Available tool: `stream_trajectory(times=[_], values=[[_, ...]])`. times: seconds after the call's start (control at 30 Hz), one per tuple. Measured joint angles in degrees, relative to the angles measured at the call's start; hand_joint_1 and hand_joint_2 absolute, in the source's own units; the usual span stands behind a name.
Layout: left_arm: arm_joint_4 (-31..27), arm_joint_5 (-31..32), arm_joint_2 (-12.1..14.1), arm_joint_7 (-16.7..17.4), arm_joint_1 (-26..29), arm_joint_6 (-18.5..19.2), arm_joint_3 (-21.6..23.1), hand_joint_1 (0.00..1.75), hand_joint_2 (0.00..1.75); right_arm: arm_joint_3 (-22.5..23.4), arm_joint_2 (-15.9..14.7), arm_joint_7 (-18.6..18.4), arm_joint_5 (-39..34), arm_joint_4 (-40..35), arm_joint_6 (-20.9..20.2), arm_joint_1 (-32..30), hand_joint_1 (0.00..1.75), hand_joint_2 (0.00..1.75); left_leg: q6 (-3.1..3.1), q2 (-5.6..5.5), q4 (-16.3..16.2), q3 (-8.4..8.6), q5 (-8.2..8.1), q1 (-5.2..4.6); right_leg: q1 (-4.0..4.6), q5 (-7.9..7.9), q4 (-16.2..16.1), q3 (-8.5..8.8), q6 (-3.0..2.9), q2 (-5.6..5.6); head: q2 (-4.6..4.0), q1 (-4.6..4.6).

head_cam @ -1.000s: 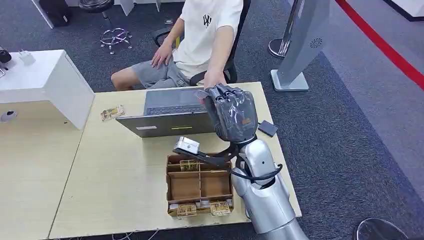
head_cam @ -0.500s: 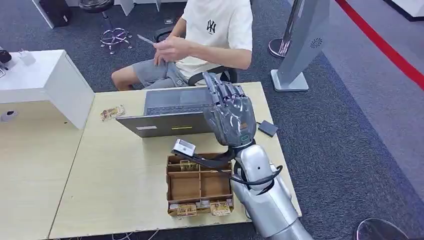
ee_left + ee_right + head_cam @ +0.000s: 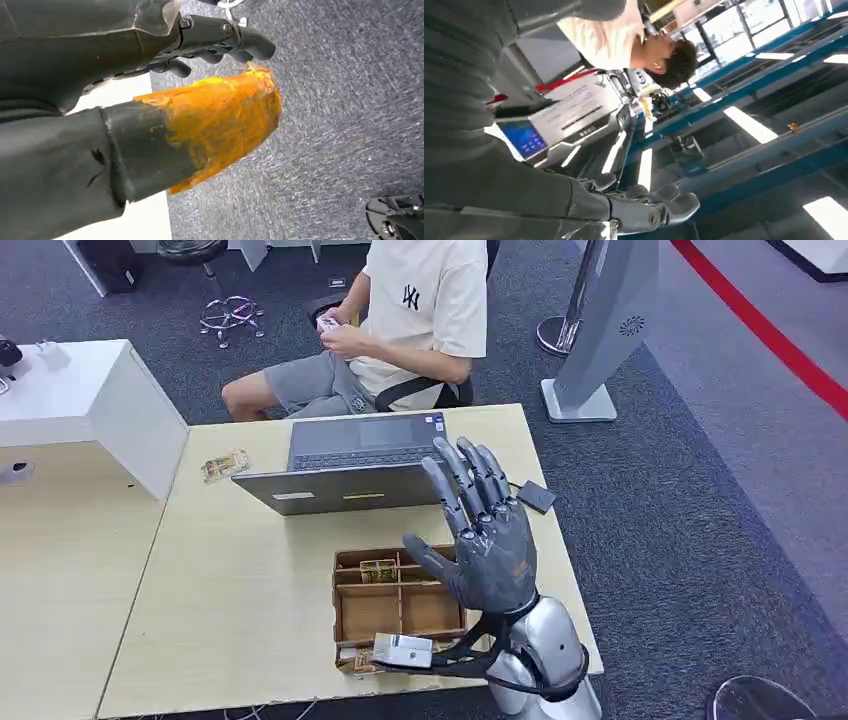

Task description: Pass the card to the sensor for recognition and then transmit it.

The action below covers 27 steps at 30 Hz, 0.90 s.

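In the head view, the right robot hand [image 3: 487, 540] is raised above the bench [image 3: 230, 590], fingers spread wide and nothing held. At about eleven o'clock from it, a small pale thing, probably the card [image 3: 327, 324], is held by the seated person [image 3: 400, 320], so the handover looks complete. A laptop [image 3: 350, 465] lies between them, a compartmented box [image 3: 395, 608] just beside the wrist.

In the left wrist view, the left robot hand [image 3: 165, 100] hangs over carpet; whether its fingers are curled or apart cannot be told.

In the right wrist view, pale fingertips [image 3: 674, 202] are seen extended, gripping nothing.

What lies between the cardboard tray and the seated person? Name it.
In the head view, the open laptop stands on the table between the cardboard tray and the seated person; beyond it lies bare table edge, then carpet.
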<state>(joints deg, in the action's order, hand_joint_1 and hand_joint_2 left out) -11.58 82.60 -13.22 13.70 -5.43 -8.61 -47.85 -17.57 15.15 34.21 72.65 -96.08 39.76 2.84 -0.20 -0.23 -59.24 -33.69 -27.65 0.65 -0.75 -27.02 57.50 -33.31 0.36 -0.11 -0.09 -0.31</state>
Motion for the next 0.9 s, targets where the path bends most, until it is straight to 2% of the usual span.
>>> stream_trajectory(times=[0.07,0.27,0.3,0.33,0.37,0.43,0.47,0.5,0.53,0.57,0.6,0.87,0.9], values=[[0.0,-0.22,-0.04,0.02,-0.01,-0.11,-0.41,0.0,0.0,1.02,0.0,1.37,-0.52,-0.54,0.0,-1.97,1.75,1.75,0.0,0.0,-0.01,0.0,0.0,0.0,0.0,0.01,0.0,0.01,0.01,0.0,0.0,-0.02],[0.0,-0.41,-0.11,0.09,0.01,-0.39,-1.16,0.0,0.0,2.18,0.04,1.76,0.38,-0.98,0.0,-6.62,1.75,1.75,0.0,0.0,-0.01,0.0,0.0,0.01,0.0,0.01,0.0,0.01,0.0,0.0,0.02,-0.02],[0.0,-0.41,-0.09,0.07,0.01,-0.42,-1.16,0.0,0.0,2.36,0.15,1.59,0.53,-0.98,0.0,-7.21,1.69,1.75,0.0,0.0,0.0,0.01,0.0,0.01,0.0,0.01,0.0,0.01,0.0,0.0,0.0,-0.02],[0.0,-0.41,-0.09,0.09,0.01,-0.46,-1.18,0.0,0.0,2.53,0.2,0.98,0.81,-0.92,0.0,-7.45,1.52,1.75,0.0,0.0,0.0,0.01,0.0,0.01,0.01,0.01,0.0,0.0,0.0,0.01,0.02,-0.02],[0.0,-0.41,-0.09,0.07,0.0,-0.46,-1.2,0.0,0.0,2.53,0.2,0.25,1.12,-0.78,0.0,-7.55,1.52,1.75,0.0,0.01,0.0,0.02,0.0,0.02,0.01,0.0,0.0,0.0,0.0,0.01,0.0,-0.02],[0.0,-0.44,-0.09,0.07,-0.01,-0.52,-1.2,0.0,0.0,2.34,0.15,-2.47,2.1,-0.33,0.0,-7.75,1.33,1.75,0.0,0.01,0.0,0.02,0.0,0.02,0.01,0.0,0.0,0.0,0.0,0.02,0.0,-0.02],[0.0,-0.44,-0.09,0.09,0.0,-0.52,-1.2,0.0,0.0,2.05,0.11,-3.31,2.45,-0.13,0.0,-8.07,1.17,1.75,0.0,0.01,0.0,0.02,0.0,0.02,0.01,0.0,0.0,0.0,0.0,0.01,0.02,-0.02],[0.0,-0.46,-0.09,0.07,0.02,-0.59,-1.22,0.0,0.0,1.74,0.04,-4.45,3.09,0.07,0.0,-8.26,0.73,1.75,0.0,0.0,0.0,-0.01,0.0,0.02,0.01,0.0,0.0,0.0,0.0,0.01,0.02,-0.02],[0.0,-0.7,-0.11,0.07,0.08,-0.77,-1.22,0.0,0.0,1.02,-0.22,-7.25,4.2,0.37,0.0,-8.26,0.68,1.75,0.0,0.01,0.01,0.01,0.0,0.02,0.02,0.0,0.0,0.0,0.0,0.02,0.0,-0.02],[0.0,-0.96,-0.09,0.09,0.06,-0.76,-1.22,0.0,0.0,-0.28,-0.54,-9.87,4.57,0.74,0.0,-8.27,0.68,1.75,0.0,0.01,0.0,0.01,0.0,0.02,0.01,0.0,0.0,0.0,0.0,0.02,0.0,-0.04],[0.0,-1.05,-0.09,0.09,0.04,-0.72,-1.22,0.0,0.0,-0.86,-0.77,-10.52,4.66,0.92,0.0,-8.26,0.7,1.75,0.0,0.01,0.0,0.01,0.0,0.02,0.01,0.0,0.0,0.0,0.0,0.02,0.0,-0.02],[0.0,-1.05,-0.09,0.09,0.04,-0.72,-1.22,0.0,0.0,-0.86,-0.77,-10.52,4.66,0.92,0.0,-8.26,0.7,1.75,0.0,0.01,0.0,0.01,0.0,0.02,0.01,0.0,0.0,0.0,0.0,0.02,0.0,-0.02],[0.0,-1.07,-0.09,0.09,0.04,-0.72,-1.22,0.0,0.0,-0.98,-0.83,-10.56,4.68,0.96,0.0,-8.26,0.87,1.75,0.0,0.01,0.0,0.0,0.0,0.02,0.01,0.0,0.0,0.0,0.0,0.02,0.0,-0.02]])
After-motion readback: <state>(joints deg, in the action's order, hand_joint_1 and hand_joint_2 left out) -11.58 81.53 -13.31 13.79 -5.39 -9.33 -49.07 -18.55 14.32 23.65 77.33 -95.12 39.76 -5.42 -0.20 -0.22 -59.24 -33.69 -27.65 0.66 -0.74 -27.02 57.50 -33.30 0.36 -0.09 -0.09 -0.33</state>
